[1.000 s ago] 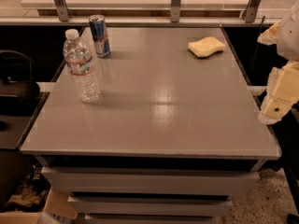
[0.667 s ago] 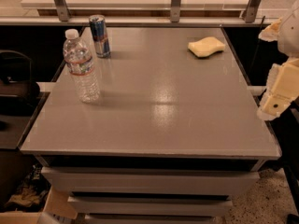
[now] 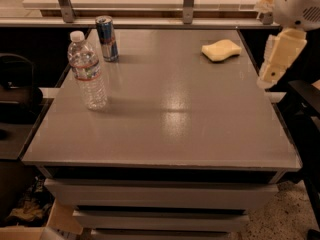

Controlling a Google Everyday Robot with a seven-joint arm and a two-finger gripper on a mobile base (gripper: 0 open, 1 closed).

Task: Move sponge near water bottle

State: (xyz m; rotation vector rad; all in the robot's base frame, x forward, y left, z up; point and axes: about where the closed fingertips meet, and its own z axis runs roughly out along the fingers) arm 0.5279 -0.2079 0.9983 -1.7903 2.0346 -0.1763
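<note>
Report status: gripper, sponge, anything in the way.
Gripper at right edge of table, off the sponge. Sponge far right, apart from water bottle at left. Drink can behind the bottle.

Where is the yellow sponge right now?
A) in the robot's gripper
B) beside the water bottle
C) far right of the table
C: the sponge lies far right on the table, apart from the water bottle on the left; the gripper hangs beyond the right edge, not touching the sponge.
</note>
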